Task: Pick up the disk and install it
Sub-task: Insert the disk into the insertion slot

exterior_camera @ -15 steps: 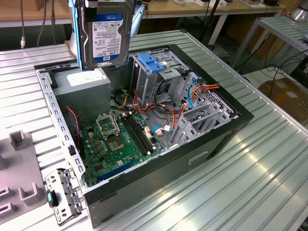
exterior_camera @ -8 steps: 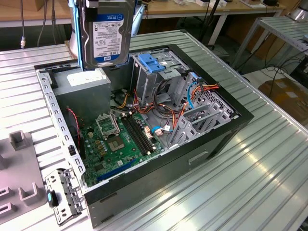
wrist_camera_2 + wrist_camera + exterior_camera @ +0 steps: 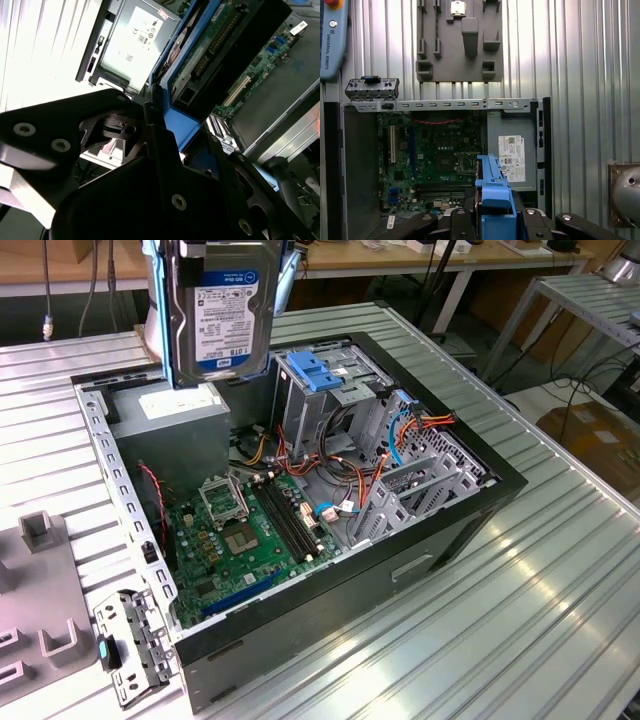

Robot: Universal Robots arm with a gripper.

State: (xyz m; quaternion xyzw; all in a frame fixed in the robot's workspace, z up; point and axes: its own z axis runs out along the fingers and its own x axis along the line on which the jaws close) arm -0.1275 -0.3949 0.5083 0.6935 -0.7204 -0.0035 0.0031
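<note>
Fingers (image 3: 469, 225) apparently around silver, blue-railed disk (image 3: 225, 310)

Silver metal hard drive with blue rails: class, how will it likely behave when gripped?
The silver metal hard drive is probably stiff: it hangs upright, unbent. Metal body: likely heavy for its size. Its light-blue plastic side rails look smooth, possibly slippery.

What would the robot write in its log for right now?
gripper: shut on the disk | disk: upright, in the air over the open computer case | installed: not yet

Ribbed metal table (image 3: 540, 600), wooden workbench (image 3: 370, 258) behind (cables (image 3: 46, 300) beneath)
</note>
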